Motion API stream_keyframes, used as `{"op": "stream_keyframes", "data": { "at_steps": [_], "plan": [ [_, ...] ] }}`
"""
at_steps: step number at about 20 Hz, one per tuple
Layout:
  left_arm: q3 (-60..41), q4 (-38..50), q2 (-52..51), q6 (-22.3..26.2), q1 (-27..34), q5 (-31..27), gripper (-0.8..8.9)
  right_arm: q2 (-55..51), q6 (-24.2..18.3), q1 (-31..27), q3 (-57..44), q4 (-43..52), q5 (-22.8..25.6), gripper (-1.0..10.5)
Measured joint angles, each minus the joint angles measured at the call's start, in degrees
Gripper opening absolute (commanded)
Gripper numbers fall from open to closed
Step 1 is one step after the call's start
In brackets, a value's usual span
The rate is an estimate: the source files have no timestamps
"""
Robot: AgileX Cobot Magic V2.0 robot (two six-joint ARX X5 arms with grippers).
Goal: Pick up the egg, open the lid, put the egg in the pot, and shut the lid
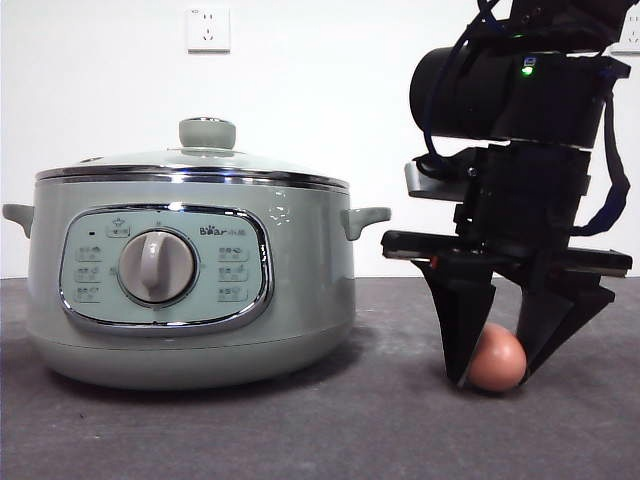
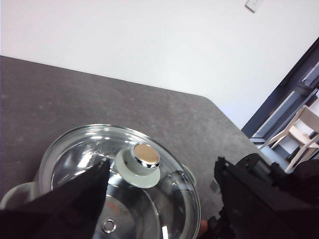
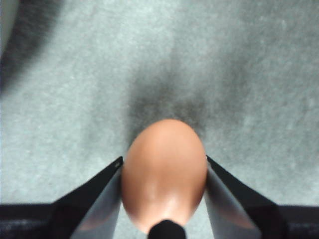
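While lid (image 1: 195, 160) stays on — right tool (image 1: 495, 375) clamps egg (image 1: 498, 358) (on table) | pot (image 1: 190, 290) beside

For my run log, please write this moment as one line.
right end effector: closed on egg, egg on table | left end effector: open above lid | lid on pot

Sage-green pot (image 1: 310, 300), reddish-brown egg (image 1: 497, 358)

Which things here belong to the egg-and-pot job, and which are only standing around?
For the job:
- egg, on the table between the right pincer's jaws
- lid, closed on the pot
- pot
- left pincer, open above the lid

Not for the job:
- wall socket
- chair, beyond the table's edge
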Motion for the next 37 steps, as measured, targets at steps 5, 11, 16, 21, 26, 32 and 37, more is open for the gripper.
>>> {"op": "stream_keyframes", "data": {
  "at_steps": [5, 11, 16, 21, 26, 32, 37],
  "plan": [
    [0.0, 3.2, 5.1, 3.1, -2.3, -1.6, 3.56, -11.7, -1.5, 0.0, 0.0, -4.9, 0.1, -0.1],
    [5.0, 6.1, 17.7, 8.9, -11.7, -10.6, 3.85, -27.8, -2.7, -0.4, 0.0, -9.2, 0.2, -0.1],
    [11.8, 7.0, 29.5, 15.2, -22.0, -22.5, 3.83, -35.0, -3.3, -0.4, 0.0, -10.8, 0.2, -0.1],
    [13.6, 9.2, 39.5, 18.2, -26.9, -28.5, 3.83, -36.5, -3.3, -0.4, 0.0, -13.4, 0.2, -0.1],
    [13.6, 9.2, 43.5, 18.5, -27.3, -29.0, 3.74, -36.5, -3.3, -0.4, 0.0, -14.8, 0.2, -0.1],
    [13.6, 8.5, 44.0, 18.5, -27.5, -28.9, 1.28, -36.5, -3.3, -0.4, 0.0, -14.8, 0.2, -0.1],
    [13.6, 8.5, 44.0, 19.1, -27.5, -29.0, -0.09, -36.5, -3.3, -0.4, 0.0, -14.8, 0.2, -0.1]
  ]
}}
